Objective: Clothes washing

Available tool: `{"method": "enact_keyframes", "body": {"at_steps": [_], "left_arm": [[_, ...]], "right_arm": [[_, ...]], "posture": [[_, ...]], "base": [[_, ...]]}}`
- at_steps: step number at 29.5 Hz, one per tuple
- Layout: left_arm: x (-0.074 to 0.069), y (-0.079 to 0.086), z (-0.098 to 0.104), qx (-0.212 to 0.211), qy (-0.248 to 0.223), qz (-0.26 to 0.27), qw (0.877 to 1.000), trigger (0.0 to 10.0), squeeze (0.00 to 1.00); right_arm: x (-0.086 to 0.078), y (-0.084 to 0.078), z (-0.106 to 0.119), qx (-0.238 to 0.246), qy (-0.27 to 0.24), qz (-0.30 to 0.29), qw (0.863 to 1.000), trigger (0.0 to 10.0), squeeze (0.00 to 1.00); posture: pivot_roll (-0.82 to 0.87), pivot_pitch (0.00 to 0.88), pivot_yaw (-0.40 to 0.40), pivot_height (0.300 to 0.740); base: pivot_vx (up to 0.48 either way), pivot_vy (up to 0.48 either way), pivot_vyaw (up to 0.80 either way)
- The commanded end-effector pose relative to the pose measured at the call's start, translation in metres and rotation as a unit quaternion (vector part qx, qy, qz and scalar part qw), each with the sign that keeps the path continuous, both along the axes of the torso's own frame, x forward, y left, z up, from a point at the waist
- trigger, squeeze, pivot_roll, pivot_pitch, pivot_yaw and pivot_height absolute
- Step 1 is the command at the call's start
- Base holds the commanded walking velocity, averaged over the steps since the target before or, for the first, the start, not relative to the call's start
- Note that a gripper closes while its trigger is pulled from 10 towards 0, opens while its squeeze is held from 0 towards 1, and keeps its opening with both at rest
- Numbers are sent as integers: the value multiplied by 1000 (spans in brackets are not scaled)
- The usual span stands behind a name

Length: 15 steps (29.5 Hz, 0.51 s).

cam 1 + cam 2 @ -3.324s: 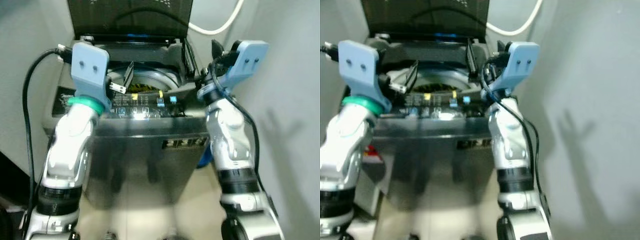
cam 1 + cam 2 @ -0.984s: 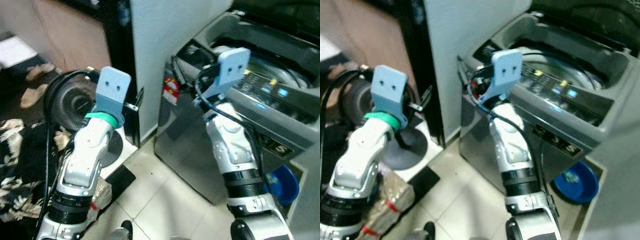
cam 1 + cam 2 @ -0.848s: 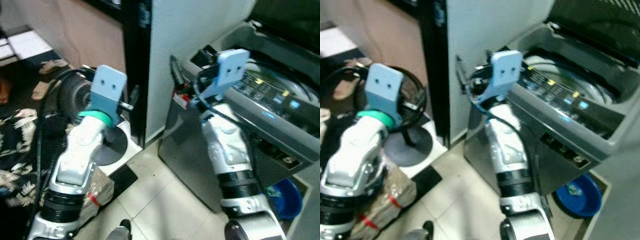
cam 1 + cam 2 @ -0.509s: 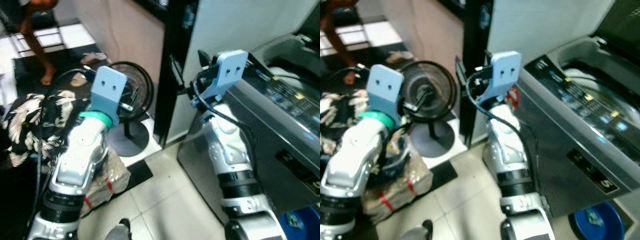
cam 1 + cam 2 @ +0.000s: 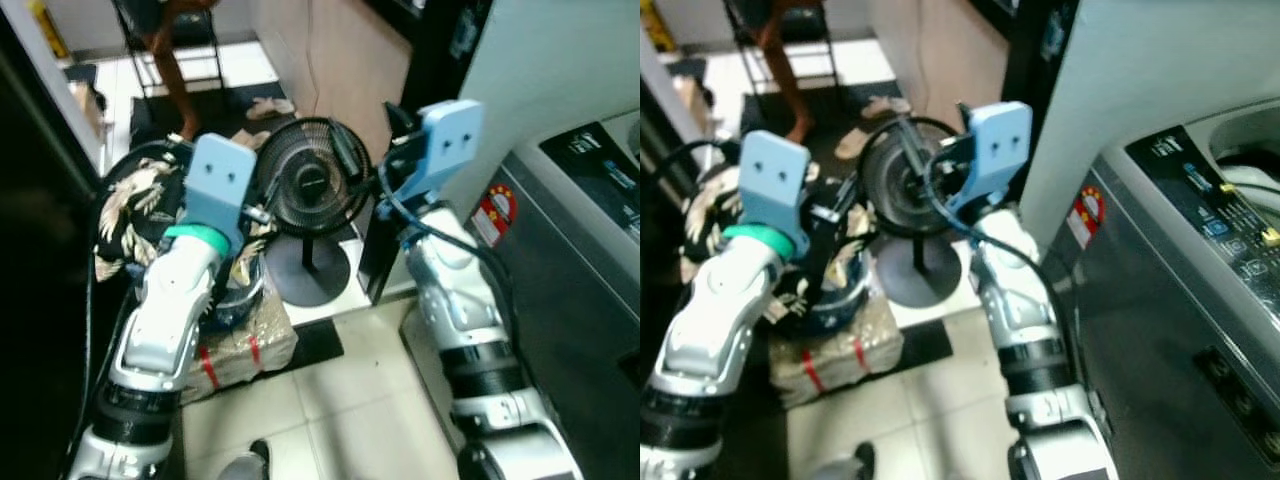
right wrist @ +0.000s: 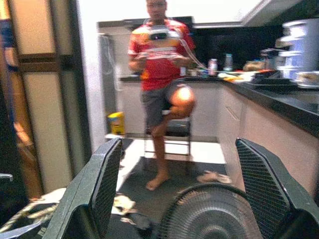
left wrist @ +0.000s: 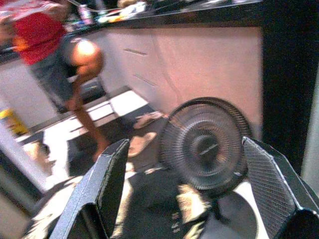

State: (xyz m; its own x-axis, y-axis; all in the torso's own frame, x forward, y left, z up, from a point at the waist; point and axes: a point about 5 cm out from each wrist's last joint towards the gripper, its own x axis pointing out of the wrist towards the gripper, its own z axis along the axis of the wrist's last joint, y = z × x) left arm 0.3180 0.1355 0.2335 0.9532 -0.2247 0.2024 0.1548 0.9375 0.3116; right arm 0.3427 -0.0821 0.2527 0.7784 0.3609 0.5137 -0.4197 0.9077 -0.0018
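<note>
I see a standing fan [image 5: 312, 190] ahead and a person [image 6: 160, 64] standing beyond it. Patterned clothes [image 5: 130, 205] lie under my left gripper [image 7: 192, 191], washing machine [image 5: 1180, 290] right. Both grippers' jaws, right gripper [image 6: 174, 191] included, spread wide, empty.

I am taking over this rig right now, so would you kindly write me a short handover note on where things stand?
Left gripper: open, empty, raised toward the pile of dark floral-print clothes.
Right gripper: open, empty, raised facing the black round floor fan.
The grey top-loading washing machine stands at the robot's right; the clothes lie at its left, partly in a dark basin on a wrapped bundle.
A person stands in front of a chair beyond the fan.
Done: nothing picked up.
Left: take the clothes, carry them to the machine, load them.
</note>
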Motion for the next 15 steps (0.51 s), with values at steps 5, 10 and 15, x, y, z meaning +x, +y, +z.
{"method": "enact_keyframes", "body": {"at_steps": [5,10,15], "left_arm": [[0,0,-6,4,10,3,1000,10000,0],[1,2,-6,6,6,10,1000,10000,0],[2,4,-7,8,8,19,1000,10000,0]], "right_arm": [[-1,1,-2,-1,2,4,1000,10000,0],[-1,2,-3,0,3,5,1000,10000,0],[0,4,-5,-7,10,-1,1000,10000,0]], "posture": [[76,0,-8,740],[77,0,-9,740],[75,0,-9,740]], "base": [[0,0,775],[171,0,771],[369,0,308]]}}
